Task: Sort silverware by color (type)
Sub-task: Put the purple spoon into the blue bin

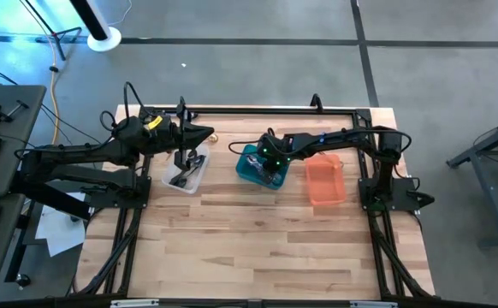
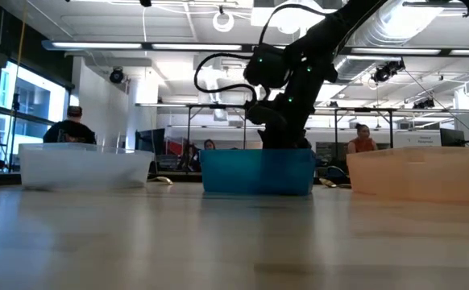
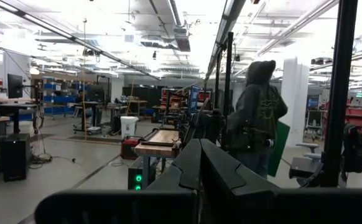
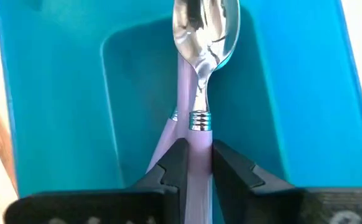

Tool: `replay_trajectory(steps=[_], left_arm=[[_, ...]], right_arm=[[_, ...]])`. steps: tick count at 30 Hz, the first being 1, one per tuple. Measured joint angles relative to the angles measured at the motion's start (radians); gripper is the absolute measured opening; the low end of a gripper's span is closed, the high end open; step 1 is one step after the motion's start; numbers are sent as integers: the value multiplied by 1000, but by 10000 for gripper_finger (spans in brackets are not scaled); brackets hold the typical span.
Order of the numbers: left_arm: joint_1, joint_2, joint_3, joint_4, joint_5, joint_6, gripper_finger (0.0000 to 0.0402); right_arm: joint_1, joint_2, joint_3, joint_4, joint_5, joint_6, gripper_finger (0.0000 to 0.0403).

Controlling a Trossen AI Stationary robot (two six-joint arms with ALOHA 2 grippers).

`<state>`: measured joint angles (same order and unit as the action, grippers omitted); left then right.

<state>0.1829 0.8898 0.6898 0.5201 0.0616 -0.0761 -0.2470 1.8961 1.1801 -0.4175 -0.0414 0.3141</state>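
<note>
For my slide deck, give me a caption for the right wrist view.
Right gripper straddles a pink-handled silver spoon in the teal bin.

You will find no text, label, brand, number or sign that can be read in any of the views. Nothing is printed on the teal bin, the clear bin or the orange bin, nor on the spoon in the teal one. The hoodie of the person behind the desk carries a pale marking too blurred to make out.
</note>
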Motion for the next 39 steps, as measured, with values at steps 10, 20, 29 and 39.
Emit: replay_trajectory(steps=[10,20,29,39], left_arm=[[0,0,0,-18,-5,0,0],[0,0,0,-27,-7,-18,0],[0,0,0,-27,-16,-21,0],[0,0,0,-29,-25,-19,0]], right_arm=[[0,4,-2,5,11,1,97],[1,4,-3,3,35,5,179],[1,7,-6,0,45,-2,213],[1,4,-5,19,44,-8,213]])
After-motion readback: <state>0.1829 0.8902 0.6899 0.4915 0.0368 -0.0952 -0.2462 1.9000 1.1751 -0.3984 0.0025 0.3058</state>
